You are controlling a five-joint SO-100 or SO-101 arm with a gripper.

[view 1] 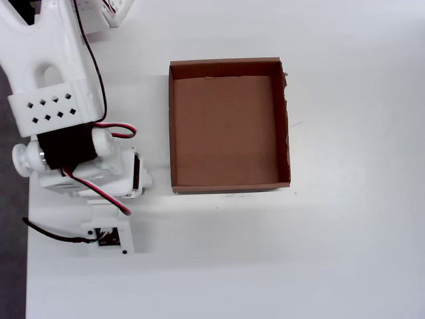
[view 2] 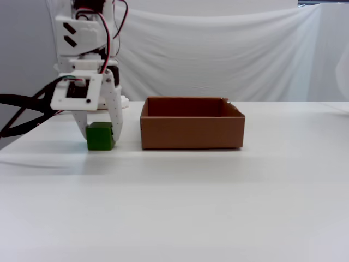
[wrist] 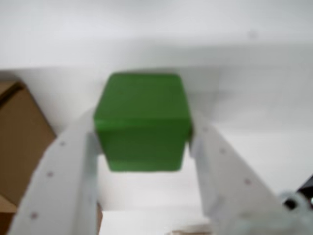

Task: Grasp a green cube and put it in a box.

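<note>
In the fixed view the green cube (view 2: 100,136) sits on the counter (view 2: 218,207) at centre left, between the jaws, with the box (view 2: 192,131) just to its right, apart. In the overhead view the box (view 1: 229,187) lies upper centre, with the arm (view 1: 60,106) along the left edge.

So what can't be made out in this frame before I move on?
- Overhead view: the green cube and the hand are hidden under the arm's own body.
- Wrist view: blurred; the box is cut off by the left edge.
- Fixed view: whether the cube rests on the table or is just lifted is too fine to tell; the box's floor is hidden behind its front wall.
</note>
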